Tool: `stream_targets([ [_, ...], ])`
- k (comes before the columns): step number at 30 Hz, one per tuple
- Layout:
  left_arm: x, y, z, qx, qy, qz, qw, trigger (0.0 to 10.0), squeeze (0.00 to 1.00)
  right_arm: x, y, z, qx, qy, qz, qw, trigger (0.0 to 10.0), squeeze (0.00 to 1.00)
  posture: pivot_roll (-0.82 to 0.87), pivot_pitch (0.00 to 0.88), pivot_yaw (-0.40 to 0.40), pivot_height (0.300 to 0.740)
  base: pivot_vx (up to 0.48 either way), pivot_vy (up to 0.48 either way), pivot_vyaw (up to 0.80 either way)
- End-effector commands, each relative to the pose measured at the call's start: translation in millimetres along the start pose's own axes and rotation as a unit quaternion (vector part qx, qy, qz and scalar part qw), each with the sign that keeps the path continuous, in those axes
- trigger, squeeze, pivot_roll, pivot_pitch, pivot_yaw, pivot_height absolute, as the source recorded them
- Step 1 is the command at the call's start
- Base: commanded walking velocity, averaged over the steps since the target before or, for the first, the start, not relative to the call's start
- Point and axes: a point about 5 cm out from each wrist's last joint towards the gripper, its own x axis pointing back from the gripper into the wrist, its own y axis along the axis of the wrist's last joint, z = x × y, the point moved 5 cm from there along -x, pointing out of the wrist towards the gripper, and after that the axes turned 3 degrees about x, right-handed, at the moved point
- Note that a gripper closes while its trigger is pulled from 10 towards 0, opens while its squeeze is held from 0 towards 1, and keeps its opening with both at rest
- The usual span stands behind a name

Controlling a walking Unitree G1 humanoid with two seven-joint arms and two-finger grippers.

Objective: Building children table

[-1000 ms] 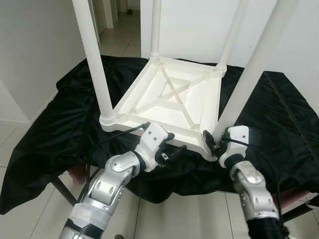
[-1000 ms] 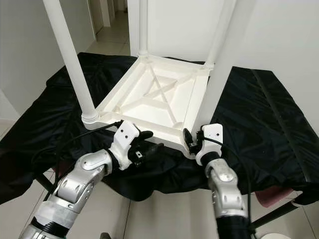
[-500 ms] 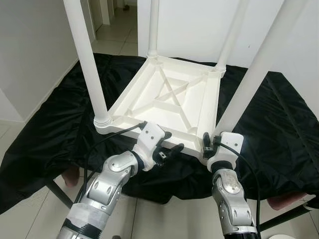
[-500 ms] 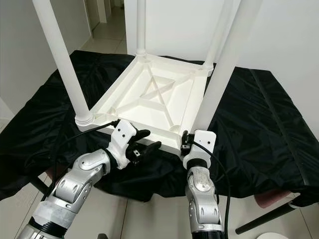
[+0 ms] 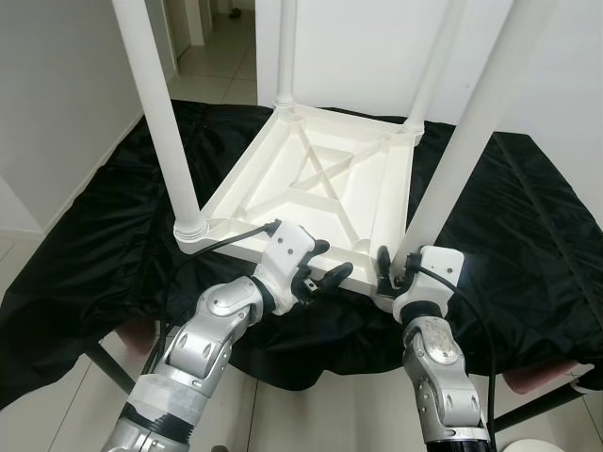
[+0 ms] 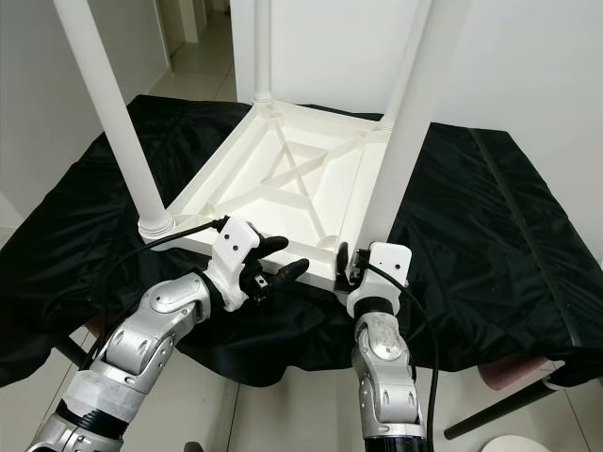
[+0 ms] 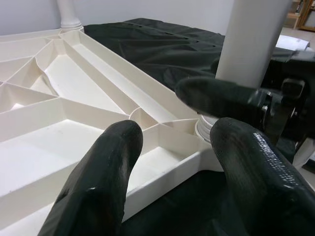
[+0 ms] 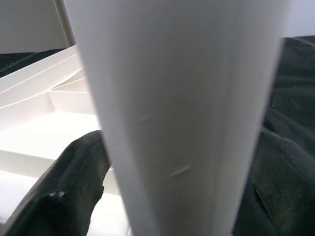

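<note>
Now the right gripper [image 5: 388, 275] clamps the near table leg [image 5: 460, 141] (left gripper [image 5: 325, 266] agape beside).

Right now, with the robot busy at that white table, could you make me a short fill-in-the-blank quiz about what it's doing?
1. The white table lies upside down on a ____ cloth.
2. The number of legs standing up from it is ____.
3. The right tool is at the base of the near right leg, one finger on each ____ of it.
4. The left tool hovers with its fingers ____ by the table's near edge.

Missing words: black; four; side; open
</note>
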Motion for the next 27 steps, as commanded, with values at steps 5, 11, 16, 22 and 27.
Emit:
stream_targets([
  [5,-2.6,1,-5.1,-0.003,-0.03,0.004,1.0,10.0,0.0,1.7,1,3.1,0.004,0.059,-0.003,0.998,10.0,1.0,-0.04,0.048,-0.007,0.74,0.0,0.0,0.0],
  [11,-1.6,2,-3.4,-0.008,-0.027,0.005,1.0,10.0,0.0,3.6,0,3.3,0.032,0.138,-0.008,0.99,10.0,0.0,-0.04,0.055,-0.008,0.74,0.0,0.0,0.0],
  [16,-1.0,0,-1.8,-0.017,-0.025,0.01,0.999,10.0,0.0,0.5,0,-0.2,0.041,0.185,-0.006,0.982,10.0,0.0,-0.03,0.054,-0.008,0.74,0.0,0.0,0.0],
  [22,-4.5,4,-6.2,-0.022,-0.034,0.005,0.999,10.0,0.0,-5.7,5,1.3,0.074,0.27,-0.007,0.96,10.0,0.0,-0.01,0.047,-0.015,0.74,0.0,0.0,0.0],
  [27,-6.4,5,-11.9,-0.025,-0.04,0.004,0.999,10.0,0.0,-6.9,5,1.8,0.094,0.335,0.008,0.937,10.0,0.0,0.0,0.043,-0.023,0.74,0.0,0.0,0.0],
])
